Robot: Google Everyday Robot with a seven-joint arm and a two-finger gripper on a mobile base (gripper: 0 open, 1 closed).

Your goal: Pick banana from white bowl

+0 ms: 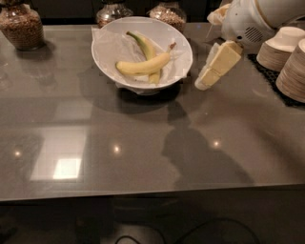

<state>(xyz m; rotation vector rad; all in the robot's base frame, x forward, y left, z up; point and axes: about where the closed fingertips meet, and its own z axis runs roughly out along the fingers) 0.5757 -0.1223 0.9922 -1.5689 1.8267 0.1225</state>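
Note:
The white bowl [106,56], wide and lined with crinkled white paper, stands at the back middle of the grey table. In it lies the banana [143,66], plump and evenly yellow, its brown stem pointing up right. A slimmer banana [146,47] with a greenish end lies partly under it. My gripper [206,81], cream coloured, hangs above the table just right of the bowl's rim, its tip pointing down left. It holds nothing that I can see.
Glass jars of dry food stand at the back: one far left [21,25], two behind the bowl [111,10]. Stacks of small off-white bowls [281,47] sit on a black mat at the right edge. The table's front edge [143,193] runs across the bottom.

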